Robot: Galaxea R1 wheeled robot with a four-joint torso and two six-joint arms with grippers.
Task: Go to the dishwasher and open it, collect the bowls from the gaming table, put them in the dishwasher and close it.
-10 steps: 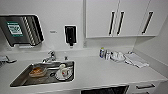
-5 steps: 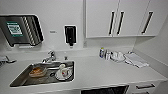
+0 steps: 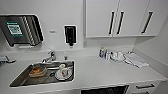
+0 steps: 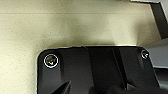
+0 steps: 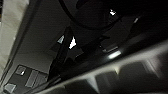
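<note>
Under the white counter's front edge, a dark opening with a hint of wire rack is the dishwasher, cut off by the edge of the head view. The right wrist view holds dark, glossy surfaces with bright glints, and I cannot tell what they belong to. Speckled beige floor lies beyond the robot's dark plate in the left wrist view. The gaming table is out of view.
A steel sink holds a brownish dish and a white plate with a cup, with a faucet behind. Small bottles and a folded cloth sit on the counter. White wall cabinets hang above, and a drawer is at the lower right.
</note>
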